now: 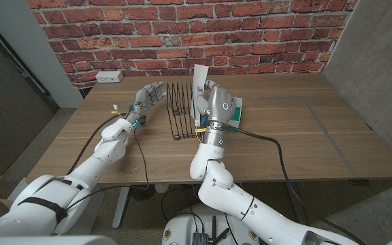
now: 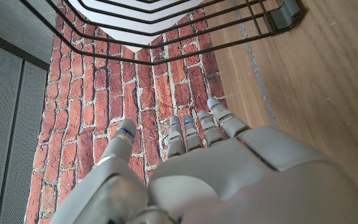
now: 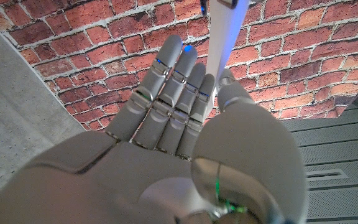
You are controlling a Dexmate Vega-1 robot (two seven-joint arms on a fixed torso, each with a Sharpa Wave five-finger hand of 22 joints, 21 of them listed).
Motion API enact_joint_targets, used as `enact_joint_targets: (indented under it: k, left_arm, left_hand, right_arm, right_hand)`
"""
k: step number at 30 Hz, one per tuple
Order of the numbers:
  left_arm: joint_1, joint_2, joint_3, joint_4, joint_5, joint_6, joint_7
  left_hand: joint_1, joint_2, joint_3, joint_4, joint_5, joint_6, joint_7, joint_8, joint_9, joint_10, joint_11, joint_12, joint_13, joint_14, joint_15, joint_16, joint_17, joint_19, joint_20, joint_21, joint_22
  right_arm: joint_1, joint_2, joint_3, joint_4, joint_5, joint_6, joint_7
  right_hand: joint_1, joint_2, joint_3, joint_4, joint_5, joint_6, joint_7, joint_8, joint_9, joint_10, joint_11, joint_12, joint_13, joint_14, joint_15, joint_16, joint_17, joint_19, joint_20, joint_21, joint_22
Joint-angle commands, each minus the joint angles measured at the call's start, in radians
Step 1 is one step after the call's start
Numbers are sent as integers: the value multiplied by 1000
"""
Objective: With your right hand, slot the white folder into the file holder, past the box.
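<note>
My right hand [image 1: 216, 103] holds the white folder [image 1: 200, 79] upright at the right end of the black wire file holder [image 1: 180, 109]. The right wrist view shows the folder [image 3: 226, 37] pinched between the thumb and the straight fingers of that hand [image 3: 179, 106]. The hand hides the folder's lower edge, so I cannot tell whether it sits between the wires. A flat white box with a green edge [image 1: 237, 113] lies just right of the hand. My left hand [image 1: 148, 95] hovers left of the holder, fingers apart, holding nothing. The holder's wires [image 2: 185, 37] show beyond my left hand [image 2: 197, 168].
A white power strip [image 1: 109, 77] lies at the table's back left, by the brick wall. Cables trail from both wrists across the wooden table [image 1: 305, 136]. Bare wood lies to the right of the box and in front of the holder.
</note>
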Motion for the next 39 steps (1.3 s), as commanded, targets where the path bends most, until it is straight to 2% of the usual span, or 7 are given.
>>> enact_joint_targets:
  k: [1,7,12,20,28,31,39]
  left_arm:
    - [-20,-10,5,27,3,1,-9]
    - [-34,-17,7,47,5,-2,-18]
    - [-44,-21,9,60,8,-3,-20]
    - [-57,-29,9,83,8,-8,-30]
    - [-61,-32,7,94,8,-12,-33]
    - [-62,-32,5,97,9,-17,-34]
    - [-55,-23,5,78,12,-8,-20]
  left_hand:
    - [3,27,9,0,7,6,1,4,2,10,1,2,2,11,-45,4,0,10,-56,3,3]
    - [3,27,9,0,7,6,2,4,2,10,1,2,2,11,-44,4,0,10,-56,3,3]
    - [2,26,9,0,7,5,1,4,2,11,1,3,2,11,-44,4,0,11,-55,3,3]
    - [3,27,10,1,7,7,2,4,2,9,1,2,2,11,-44,4,0,10,-55,3,3]
    - [3,28,10,0,7,7,2,4,2,10,3,2,2,11,-44,4,0,10,-55,3,3]
    - [3,28,10,0,7,7,2,4,2,10,2,2,2,10,-43,4,0,10,-55,3,3]
    - [3,27,10,0,7,8,2,4,2,10,1,2,2,10,-43,3,0,10,-55,3,3]
  right_arm:
    - [-19,-20,-6,-34,-6,0,29]
    - [-38,-37,3,-62,-9,8,33]
    - [-41,-39,4,-70,-11,13,47]
    - [-27,-29,0,-69,-13,9,76]
    - [-15,-36,3,-70,-9,38,90]
    - [-15,-41,6,-80,-6,41,103]
    - [-20,-59,15,-105,1,70,122]
  right_hand:
    - [-24,-2,-12,3,0,-6,6,-4,2,-7,8,-3,0,-8,-21,-6,3,2,12,2,3]
    - [-51,-13,-23,8,2,-28,11,-16,1,-24,20,-5,-5,-14,-20,-8,5,4,18,1,1]
    - [-82,-26,-36,15,3,-45,30,-26,-1,-43,27,-7,-8,-23,-15,-12,5,2,27,-3,1]
    - [-150,-50,-71,25,4,-112,53,-65,-5,-114,69,-12,-21,-69,-1,-25,2,-11,54,-18,-1]
    - [-223,-58,-105,36,6,-166,75,-104,-10,-180,101,-7,-39,-153,53,-45,7,-38,92,-48,-3]
    - [-248,-62,-116,38,6,-189,86,-119,-13,-203,118,-7,-47,-182,86,-54,5,-47,110,-60,-4]
    - [-284,-65,-129,46,4,-202,100,-129,-15,-217,131,-5,-55,-203,117,-62,1,-56,134,-75,-5]
